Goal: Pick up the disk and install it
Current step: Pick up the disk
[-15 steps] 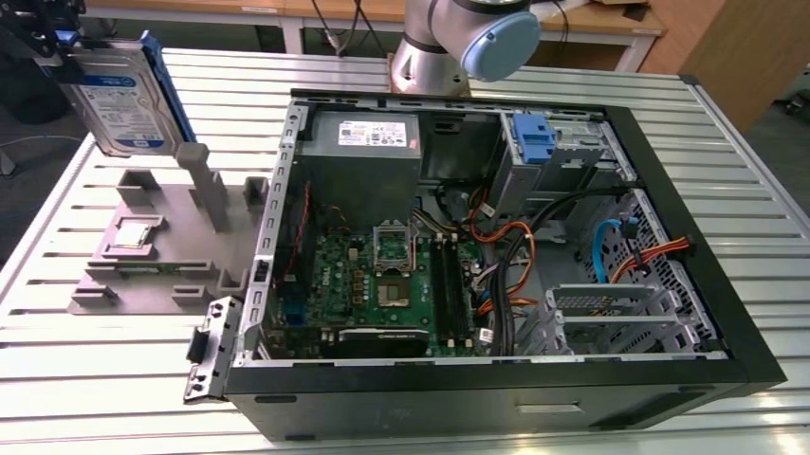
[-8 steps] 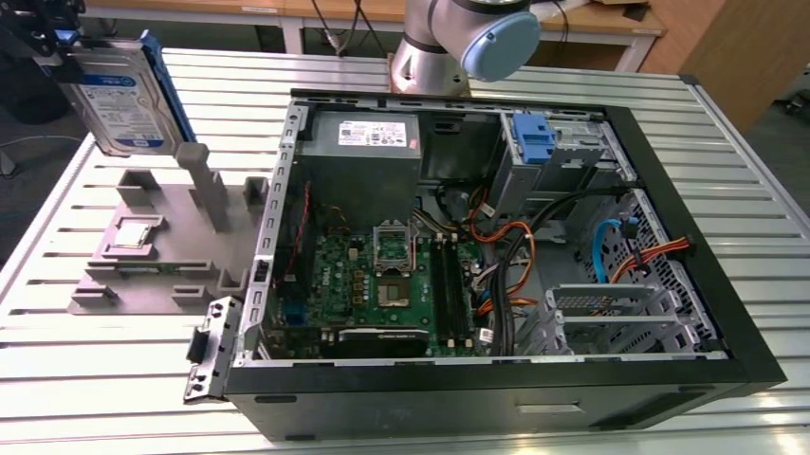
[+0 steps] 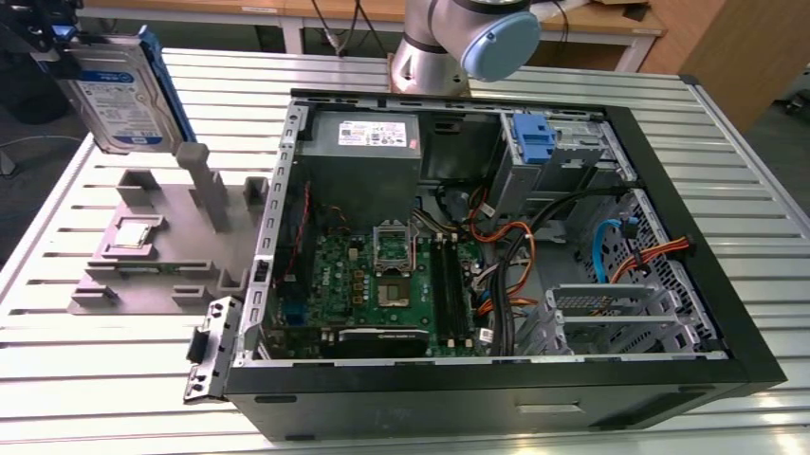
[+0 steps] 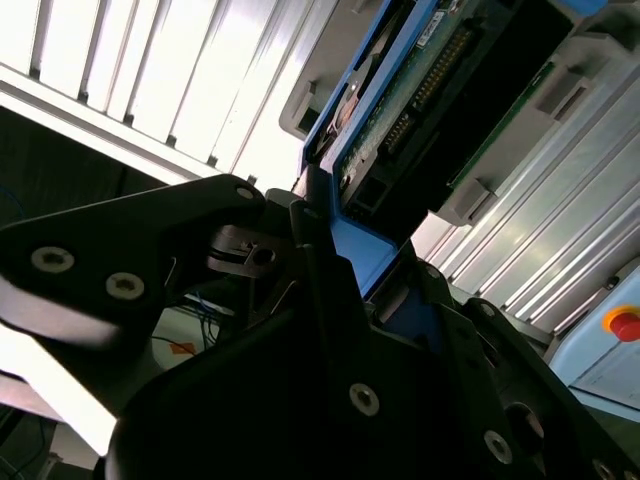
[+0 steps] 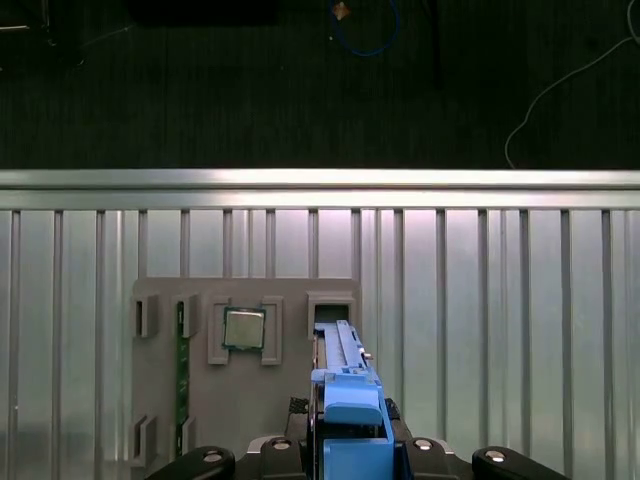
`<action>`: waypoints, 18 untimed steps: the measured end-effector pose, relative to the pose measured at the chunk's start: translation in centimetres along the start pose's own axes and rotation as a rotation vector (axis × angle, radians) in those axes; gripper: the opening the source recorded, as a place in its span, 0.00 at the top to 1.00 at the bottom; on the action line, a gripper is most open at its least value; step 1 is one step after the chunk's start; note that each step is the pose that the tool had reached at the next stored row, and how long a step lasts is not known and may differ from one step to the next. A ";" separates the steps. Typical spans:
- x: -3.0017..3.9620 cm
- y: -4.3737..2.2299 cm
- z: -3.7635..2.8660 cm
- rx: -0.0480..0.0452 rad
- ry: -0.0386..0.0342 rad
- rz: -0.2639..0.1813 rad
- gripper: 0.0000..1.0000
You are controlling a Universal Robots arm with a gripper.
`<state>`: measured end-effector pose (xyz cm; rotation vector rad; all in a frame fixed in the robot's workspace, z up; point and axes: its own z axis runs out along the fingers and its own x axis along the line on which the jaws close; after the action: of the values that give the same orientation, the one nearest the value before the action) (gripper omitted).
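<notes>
The disk [image 3: 121, 95], a silver hard drive with a white-and-blue label in a blue carrier, hangs upright in the air at the exterior view's upper left, above the grey fixture [image 3: 165, 246]. My gripper [image 3: 57, 43] is shut on its upper end. In the first wrist view the blue carrier edge [image 5: 351, 415] sits between my gripper [image 5: 350, 455] jaws, over the fixture's tall slot [image 5: 335, 315]. In the second wrist view the disk's circuit-board side [image 4: 440, 90] and blue frame [image 4: 355, 250] show beyond the black fingers [image 4: 320, 260].
An open computer case [image 3: 708, 313] lies on the slatted metal table [image 3: 101, 379], with a motherboard [image 3: 379, 284], cables and a drive cage with a blue tab [image 3: 537, 142]. The fixture also holds a processor chip [image 5: 243, 328] and a memory stick [image 5: 182, 370]. The arm's base [image 3: 437, 57] stands behind the case.
</notes>
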<state>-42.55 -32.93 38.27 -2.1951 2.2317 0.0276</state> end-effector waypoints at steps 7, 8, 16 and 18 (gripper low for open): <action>-0.01 0.00 -0.31 -0.0001 0.0000 0.000 0.63; -0.01 0.00 -0.36 -0.0001 0.0000 0.000 0.63; -0.01 0.00 -0.64 0.0000 0.0000 0.000 0.63; -0.01 0.01 -0.69 -0.0002 0.0001 0.000 0.63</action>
<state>-42.56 -32.93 38.96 -2.1953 2.2318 0.0277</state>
